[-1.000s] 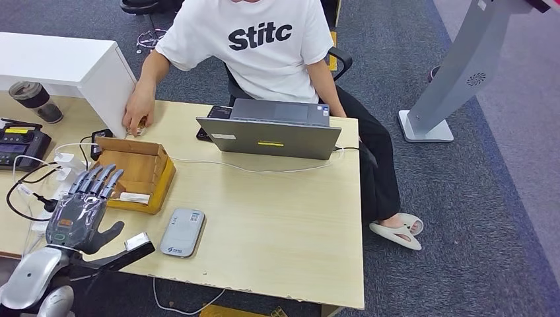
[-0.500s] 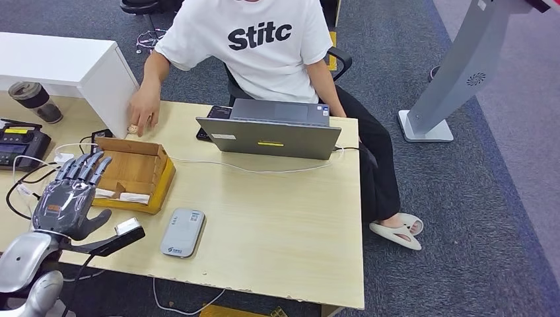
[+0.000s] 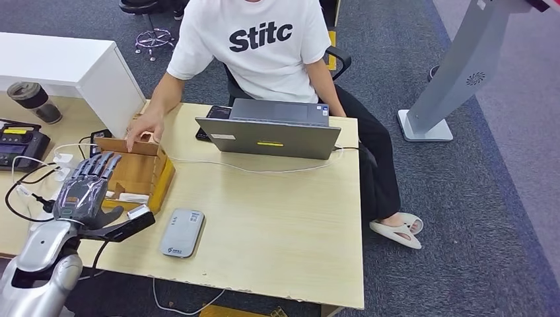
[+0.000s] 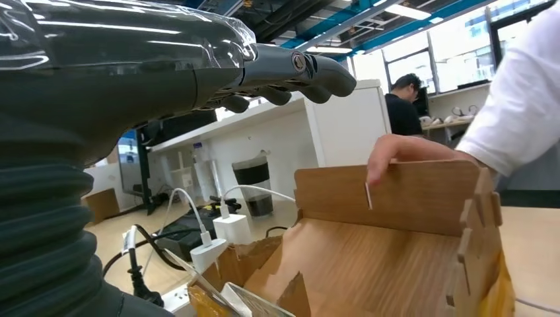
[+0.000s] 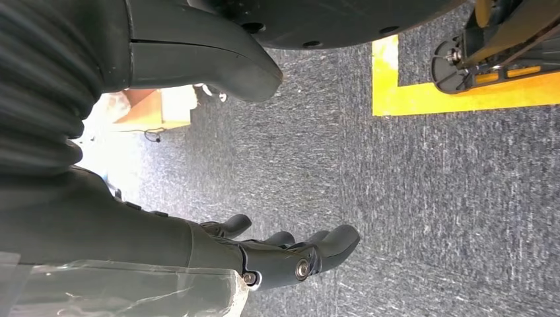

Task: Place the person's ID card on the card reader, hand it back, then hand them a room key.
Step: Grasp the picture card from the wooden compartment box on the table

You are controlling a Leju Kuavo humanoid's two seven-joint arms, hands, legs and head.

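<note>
My left hand [image 3: 86, 191] hovers over the near left end of an open wooden box [image 3: 155, 173], fingers stretched out and apart, holding nothing. In the left wrist view the fingers [image 4: 310, 69] reach above the box [image 4: 396, 264]. White cards [image 3: 134, 197] lie in the box's near corner. A person's hand [image 3: 142, 129] rests on the box's far wall; in the left wrist view a thin pale strip [image 4: 367, 196] hangs below the person's fingers [image 4: 403, 148], perhaps a card seen edge-on. The grey card reader [image 3: 181, 232] lies flat near the table's front edge. My right hand [image 5: 290, 254] hangs over carpet, holding nothing.
A grey laptop [image 3: 271, 129] and a dark phone [image 3: 214, 112] sit before the seated person. A controller [image 3: 20, 142], chargers and cables [image 3: 39, 178] crowd the table's left end, beside a white cabinet [image 3: 72, 69] and a cup [image 3: 33, 100].
My left hand has moved forward and right, over the box's near end. The person's hand has come from the cabinet's side onto the box's far wall.
</note>
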